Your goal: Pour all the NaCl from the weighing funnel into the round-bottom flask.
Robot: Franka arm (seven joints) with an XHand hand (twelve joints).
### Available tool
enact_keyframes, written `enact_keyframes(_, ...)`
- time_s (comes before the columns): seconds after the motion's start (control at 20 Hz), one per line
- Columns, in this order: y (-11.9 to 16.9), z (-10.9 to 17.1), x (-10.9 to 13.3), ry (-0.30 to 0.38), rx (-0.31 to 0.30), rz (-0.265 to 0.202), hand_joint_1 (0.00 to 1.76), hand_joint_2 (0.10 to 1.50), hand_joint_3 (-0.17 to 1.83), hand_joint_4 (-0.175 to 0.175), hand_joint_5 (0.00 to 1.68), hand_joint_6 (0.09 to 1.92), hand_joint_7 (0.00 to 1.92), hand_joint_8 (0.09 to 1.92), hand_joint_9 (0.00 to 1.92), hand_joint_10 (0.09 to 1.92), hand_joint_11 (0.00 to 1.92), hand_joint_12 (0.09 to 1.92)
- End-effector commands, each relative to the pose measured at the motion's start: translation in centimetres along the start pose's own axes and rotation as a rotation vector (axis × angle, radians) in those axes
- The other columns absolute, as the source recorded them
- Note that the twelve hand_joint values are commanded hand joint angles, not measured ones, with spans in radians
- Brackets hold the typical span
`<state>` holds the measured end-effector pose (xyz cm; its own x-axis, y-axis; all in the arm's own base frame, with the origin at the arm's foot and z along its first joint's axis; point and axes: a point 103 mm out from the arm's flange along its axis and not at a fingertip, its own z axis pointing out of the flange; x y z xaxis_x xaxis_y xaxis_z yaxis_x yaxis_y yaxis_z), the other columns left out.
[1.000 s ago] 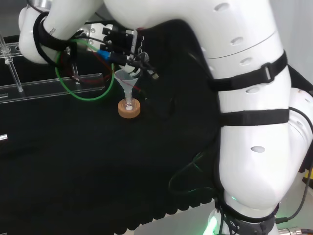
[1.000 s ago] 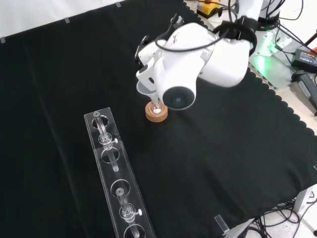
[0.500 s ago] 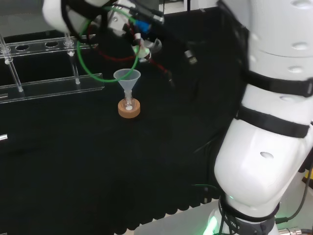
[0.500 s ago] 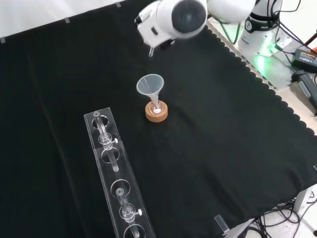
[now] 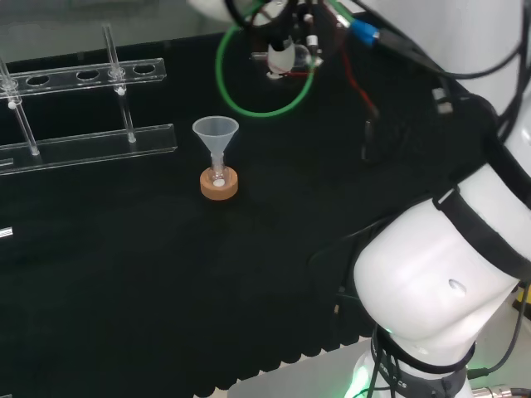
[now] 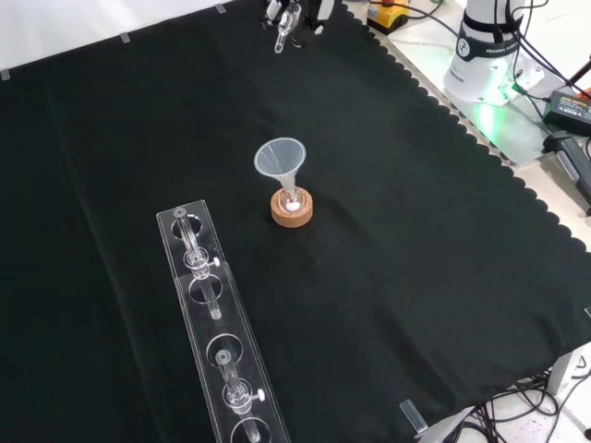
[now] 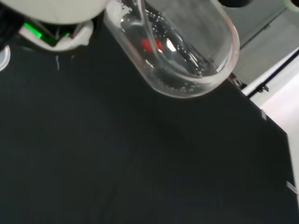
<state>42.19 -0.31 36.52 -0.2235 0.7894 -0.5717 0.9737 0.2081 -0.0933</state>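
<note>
While the hand (image 5: 286,51) hangs high over the far side of the bench, a clear glass scoop (image 7: 187,51), the weighing funnel, sits in its curled fingers, close under the palm in the wrist view, with a clump of white salt at its stem end and fine white specks clinging inside. Well below the hand and apart from it, a plastic funnel (image 6: 280,161) stands in the neck of the small flask (image 6: 291,198) on its cork ring (image 6: 292,211); white salt shows at the flask's bottom. The scoop looks light, thin-walled, smooth and breakable, so it is probably best held around its narrow stem rather than its open bowl. A clear rack (image 6: 217,332) lies farther still from the hand.
</note>
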Motion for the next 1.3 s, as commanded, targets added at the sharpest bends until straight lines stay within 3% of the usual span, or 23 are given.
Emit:
enact_keyframes(0.05,-3.1,6.2,-5.4,0.211,-0.098,0.017,1.24,0.45,0.85,-0.175,1.66,0.09,1.92,0.22,1.92,0.37,1.89,0.30)
enact_keyframes(0.15,-3.8,7.7,-7.1,0.221,-0.099,0.028,1.24,0.45,0.85,-0.175,1.66,0.09,1.92,0.22,1.92,0.37,1.89,0.30)
enact_keyframes(0.45,-4.0,10.4,-8.0,0.244,-0.081,0.047,1.24,0.45,0.85,-0.175,1.66,0.09,1.92,0.23,1.92,0.37,1.89,0.30)
enact_keyframes(0.75,-2.1,10.5,-7.0,0.240,-0.112,0.014,1.24,0.45,0.85,-0.175,1.66,0.09,1.92,0.23,1.92,0.37,1.89,0.30)
enact_keyframes(0.95,-1.2,10.7,-6.4,0.295,-0.149,-0.009,1.24,0.45,0.85,-0.175,1.66,0.09,1.92,0.23,1.92,0.37,1.89,0.30)
enact_keyframes(1.15,0.0,11.7,-5.8,0.374,-0.172,0.018,1.24,0.45,0.85,-0.175,1.66,0.09,1.92,0.23,1.92,0.37,1.89,0.30)
enact_keyframes(1.3,0.3,11.9,-5.4,0.390,-0.169,0.033,1.24,0.45,0.85,-0.175,1.66,0.09,1.92,0.23,1.92,0.37,1.89,0.30)
